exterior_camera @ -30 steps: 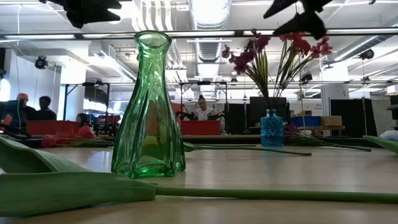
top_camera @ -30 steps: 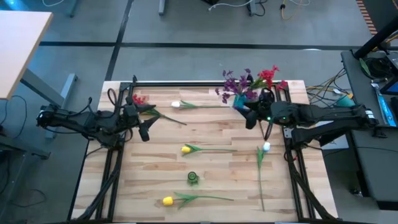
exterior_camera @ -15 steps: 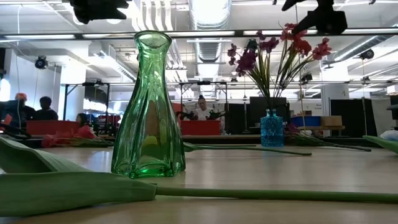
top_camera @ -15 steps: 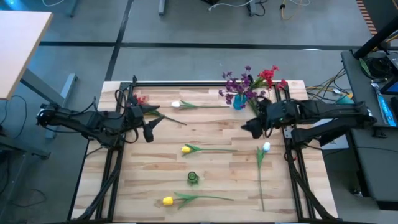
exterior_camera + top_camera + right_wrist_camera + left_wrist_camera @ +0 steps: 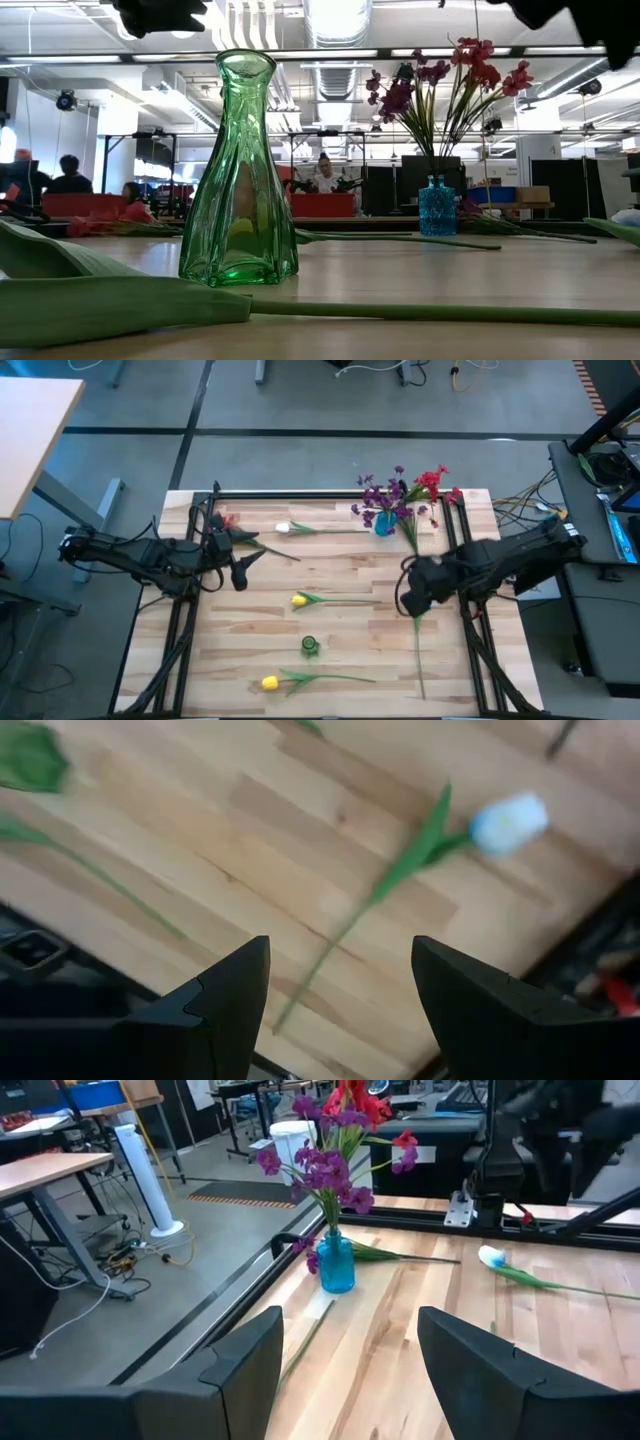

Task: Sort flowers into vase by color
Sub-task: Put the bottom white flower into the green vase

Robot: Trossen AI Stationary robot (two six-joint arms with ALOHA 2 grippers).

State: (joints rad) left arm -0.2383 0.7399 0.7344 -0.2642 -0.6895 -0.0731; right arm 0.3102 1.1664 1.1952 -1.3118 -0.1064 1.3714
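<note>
High view: the right hand (image 5: 418, 592) is poised over a white bud at right of centre, the left hand (image 5: 238, 572) waits at centre left.

The right hand's fingers are spread with nothing between them, and in the right wrist view the white bud (image 5: 509, 823) lies on the tabletop (image 5: 340, 565) past them, so a pickup seems intended. The left hand is likewise spread and empty, beside a red flower (image 5: 224, 520) in the upper left. The blue vase (image 5: 385, 524) at upper right of centre holds the purple and red clusters (image 5: 400, 490) together. The green vase (image 5: 310, 646) at lower centre is empty. Loose on the tabletop are another white bud (image 5: 283, 528) at upper centre and two yellow buds (image 5: 298, 600), one at centre, one lower down.
</note>
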